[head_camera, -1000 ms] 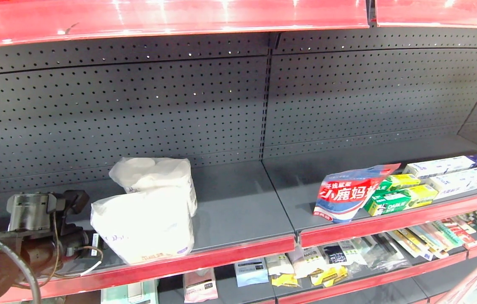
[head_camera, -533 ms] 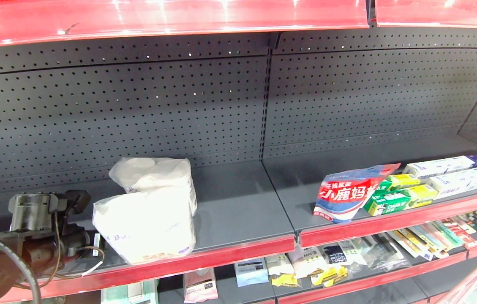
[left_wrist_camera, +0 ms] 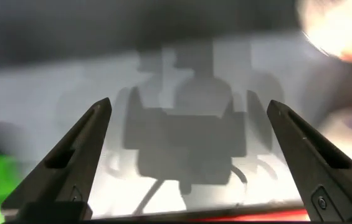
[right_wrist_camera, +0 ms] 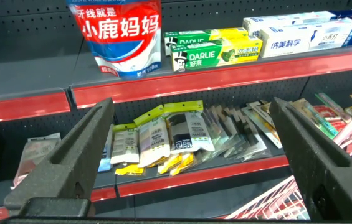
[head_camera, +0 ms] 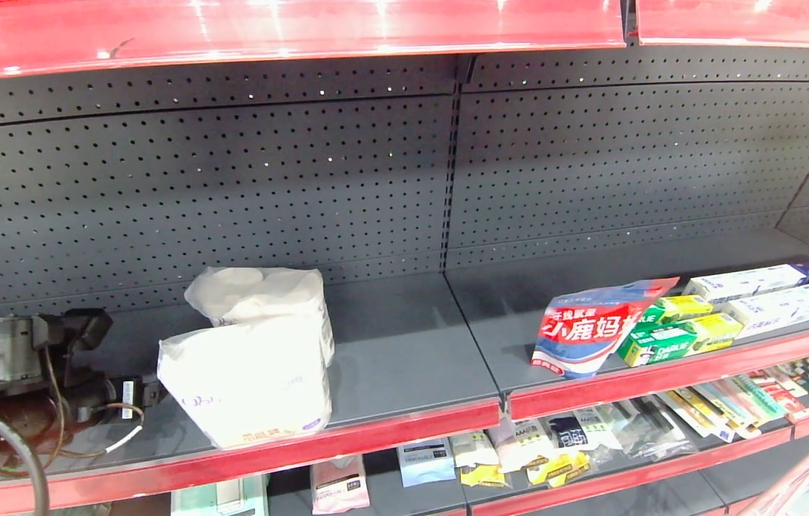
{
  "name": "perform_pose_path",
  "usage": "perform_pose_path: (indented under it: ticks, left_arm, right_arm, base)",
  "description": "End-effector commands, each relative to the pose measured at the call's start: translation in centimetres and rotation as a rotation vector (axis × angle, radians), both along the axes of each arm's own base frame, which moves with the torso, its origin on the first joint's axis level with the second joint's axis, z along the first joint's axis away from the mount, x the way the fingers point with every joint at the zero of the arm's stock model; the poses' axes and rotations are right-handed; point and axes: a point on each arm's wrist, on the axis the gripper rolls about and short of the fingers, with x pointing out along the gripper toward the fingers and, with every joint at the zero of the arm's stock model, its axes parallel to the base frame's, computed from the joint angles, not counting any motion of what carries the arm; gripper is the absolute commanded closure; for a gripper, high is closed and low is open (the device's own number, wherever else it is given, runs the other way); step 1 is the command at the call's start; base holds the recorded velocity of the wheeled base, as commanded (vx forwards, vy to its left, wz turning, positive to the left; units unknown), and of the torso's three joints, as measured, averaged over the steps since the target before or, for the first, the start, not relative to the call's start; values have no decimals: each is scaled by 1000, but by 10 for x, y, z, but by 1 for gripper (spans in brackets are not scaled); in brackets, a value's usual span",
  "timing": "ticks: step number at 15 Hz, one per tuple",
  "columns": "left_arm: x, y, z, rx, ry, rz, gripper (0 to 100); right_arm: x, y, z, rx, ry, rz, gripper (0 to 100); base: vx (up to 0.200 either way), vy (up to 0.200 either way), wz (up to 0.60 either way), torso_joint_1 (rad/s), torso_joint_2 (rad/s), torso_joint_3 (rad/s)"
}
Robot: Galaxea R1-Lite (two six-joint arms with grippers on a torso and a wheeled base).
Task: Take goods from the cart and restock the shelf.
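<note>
at the shelf's left end: empty left gripper, white pack just to its right

left gripper (left_wrist_camera: 189,106) has its fingers spread wide with nothing between them, only bare grey shelf (head_camera: 404,358) board under it. it hovers low over the left end of the shelf, near the front lip. just to its right stands the near white pack (head_camera: 246,387), upright and bulging, at the red front edge. whether the gripper touches the pack is hard to tell in the head view; it looks just beside, with a thin gap. the far white pack (head_camera: 261,301) stands behind the near one, toward the pegboard, touching or nearly touching it.

right gripper (right_wrist_camera: 191,102) is also wide open and empty, held out in front of the shelf's right half and lower. past it on the shelf are a red pouch (right_wrist_camera: 116,34) and green boxes (right_wrist_camera: 213,50) lying long side along the front edge. hanging packets (right_wrist_camera: 163,137) fill the lower shelf (right_wrist_camera: 182,180).

the cart (head_camera: 805,473) shows as a pale wire corner at the near right, well apart from the left gripper and closer to the right one. goods inside it can't be seen.

judgement: the pack looks placed. the next pick lies to the right and down at the cart, so the right arm has the shorter reach; the left would have to clear the near pack without knocking it off the lip.
</note>
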Motion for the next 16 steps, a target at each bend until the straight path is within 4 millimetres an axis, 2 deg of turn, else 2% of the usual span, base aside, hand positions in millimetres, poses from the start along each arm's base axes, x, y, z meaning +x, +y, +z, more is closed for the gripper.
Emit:
perform_pose_path:
  ticks: [1, 3, 4, 6, 9, 10, 11, 12, 13, 14, 16]
  left_arm:
    - [-9, 15, 25, 30, -107, 6, 0]
    - [-27, 16, 49, 34, -206, -63, 0]
    - [-32, 14, 54, 34, -227, -75, 0]
    - [-82, -3, 76, 51, -308, -95, 0]
    - [-163, -32, 94, 27, -437, -233, 0]
    - [-179, -37, 94, 29, -467, -254, 0]
    - [-207, -45, 90, 46, -527, -271, 0]
    - [-230, -51, 78, 52, -559, -282, 0]
    - [-241, -54, 72, 51, -574, -287, 0]
    - [-265, -61, 56, 53, -617, -319, 0]
    - [-269, -61, 50, 71, -634, -302, 0]
  right_arm:
    - [0, 0, 0, 0, 1, 0, 0]
    - [0, 0, 0, 0, 0, 0, 0]
    - [0, 0, 0, 0, 1, 0, 0]
    - [0, 0, 0, 0, -2, 0, 0]
    - [0, 0, 0, 0, 1, -1, 0]
    - [0, 0, 0, 0, 0, 0, 0]
    - [0, 0, 0, 0, 1, 0, 0]
    - [0, 0, 0, 0, 1, 0, 0]
    - [0, 0, 0, 0, 1, 0, 0]
    - [0, 0, 0, 0, 1, 0, 0]
    - [0, 0, 0, 0, 0, 0, 0]
  base:
    - [0, 0, 0, 0, 0, 0]
    - [0, 0, 0, 0, 0, 0]
    - [0, 0, 0, 0, 0, 0]
    - [0, 0, 0, 0, 0, 0]
    - [0, 0, 0, 0, 0, 0]
    - [0, 0, 0, 0, 0, 0]
    - [0, 0, 0, 0, 0, 0]
    - [0, 0, 0, 0, 0, 0]
    - [0, 0, 0, 0, 0, 0]
    - [0, 0, 0, 0, 0, 0]
    - [0, 0, 0, 0, 0, 0]
